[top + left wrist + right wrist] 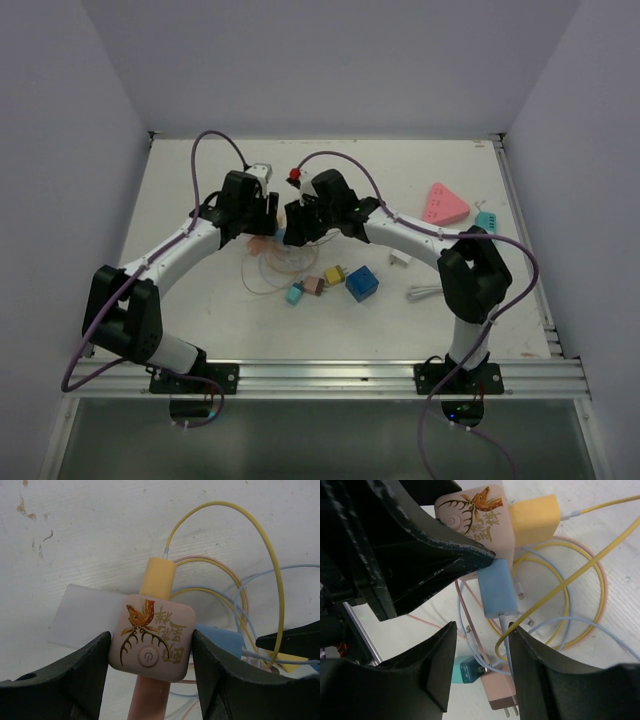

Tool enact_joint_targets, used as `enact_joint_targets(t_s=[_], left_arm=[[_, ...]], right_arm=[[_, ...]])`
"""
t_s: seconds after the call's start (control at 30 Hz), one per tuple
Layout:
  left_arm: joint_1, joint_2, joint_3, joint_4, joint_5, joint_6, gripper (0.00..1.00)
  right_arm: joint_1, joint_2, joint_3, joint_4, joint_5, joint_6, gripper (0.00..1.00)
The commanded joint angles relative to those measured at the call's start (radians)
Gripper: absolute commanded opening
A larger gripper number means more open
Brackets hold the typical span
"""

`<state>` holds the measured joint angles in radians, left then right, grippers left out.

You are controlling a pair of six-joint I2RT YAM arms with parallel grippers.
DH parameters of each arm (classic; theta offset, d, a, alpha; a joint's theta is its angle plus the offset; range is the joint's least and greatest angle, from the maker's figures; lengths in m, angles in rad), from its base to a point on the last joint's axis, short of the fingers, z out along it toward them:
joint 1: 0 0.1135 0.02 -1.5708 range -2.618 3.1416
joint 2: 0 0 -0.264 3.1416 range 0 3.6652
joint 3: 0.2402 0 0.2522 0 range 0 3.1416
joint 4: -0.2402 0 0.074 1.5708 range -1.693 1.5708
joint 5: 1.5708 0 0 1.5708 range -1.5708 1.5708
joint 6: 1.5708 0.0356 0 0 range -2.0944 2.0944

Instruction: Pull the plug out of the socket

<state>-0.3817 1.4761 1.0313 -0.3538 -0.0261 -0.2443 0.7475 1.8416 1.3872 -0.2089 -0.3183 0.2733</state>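
Note:
The socket (152,630) is a pink cube with a gold deer print and a power button. My left gripper (150,665) is shut on its two sides. A yellow plug (157,577) sticks out of its far face and a blue plug (217,639) out of its right face. In the right wrist view the blue plug (497,590) points out of the socket (475,510) toward my right gripper (482,665). Its jaws stand apart around the blue plug's cable, just short of the plug body. From above, both grippers (262,215) (295,225) meet mid-table.
Yellow, pink and pale blue cables (580,595) loop over the table under the socket. A teal plug (465,670) and a pink plug (500,690) lie below the right jaws. A blue cube (361,283), white adapter (400,259) and pink triangle (443,203) lie to the right.

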Motion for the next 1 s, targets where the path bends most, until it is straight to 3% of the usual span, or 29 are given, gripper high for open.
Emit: enact_joint_targets(t_s=[0.0, 0.1, 0.23, 0.57, 0.77, 0.97], left_arm=[[0.017, -0.062, 0.012, 0.122, 0.002, -0.016, 0.0], [0.02, -0.066, 0.009, 0.124, 0.011, -0.021, 0.0], [0.021, -0.073, 0.004, 0.13, 0.02, -0.026, 0.0], [0.026, -0.074, 0.001, 0.131, 0.018, -0.023, 0.0], [0.027, -0.076, 0.001, 0.133, 0.022, -0.021, 0.0], [0.029, -0.083, -0.005, 0.147, 0.057, -0.021, 0.0]], right_arm=[[0.015, 0.031, 0.046, 0.063, -0.03, 0.021, 0.49], [0.015, 0.045, 0.035, 0.1, -0.015, 0.043, 0.38], [0.016, 0.059, 0.033, 0.132, 0.004, 0.066, 0.34], [0.01, -0.016, -0.037, 0.149, 0.211, 0.078, 0.4], [0.009, -0.007, -0.031, 0.149, 0.206, 0.073, 0.43], [0.009, 0.053, 0.012, 0.161, 0.085, 0.084, 0.45]])
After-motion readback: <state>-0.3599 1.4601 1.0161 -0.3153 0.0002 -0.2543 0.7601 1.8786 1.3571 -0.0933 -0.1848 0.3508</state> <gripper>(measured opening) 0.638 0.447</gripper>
